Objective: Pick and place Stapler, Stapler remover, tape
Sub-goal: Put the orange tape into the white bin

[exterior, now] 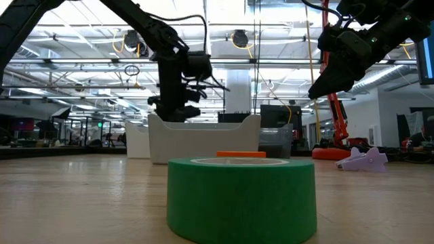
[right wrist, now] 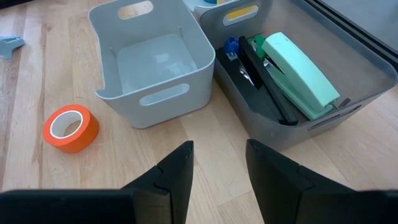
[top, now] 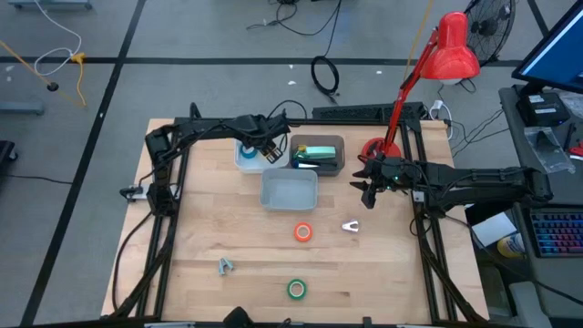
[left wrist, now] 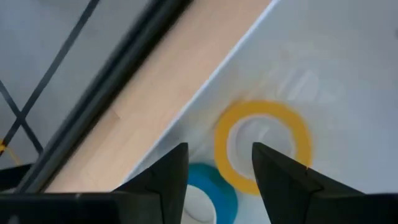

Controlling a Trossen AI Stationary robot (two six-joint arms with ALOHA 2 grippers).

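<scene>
Wooden planks make up the table (top: 209, 228), where three bins stand in a cluster at the far side, seemingly sorting stations. Left pincer (left wrist: 214, 165) hangs spread over the white bin (top: 244, 157), directly above the yellow tape (left wrist: 262, 146) and blue tape (left wrist: 208, 190) lying flat inside, hole up; judging by that, it has just dropped one. Right pincer (right wrist: 217, 162) hovers spread near the dark bin (right wrist: 367, 74), which holds the mint stapler (right wrist: 298, 67), its long axis running lengthwise along the bin. Between them the grey bin (right wrist: 149, 99) sits empty. Orange tape (top: 302, 232) and green tape (top: 296, 290) rest flat on the table, awaiting pickup, with a white staple remover (top: 351, 226) just beside the orange.
</scene>
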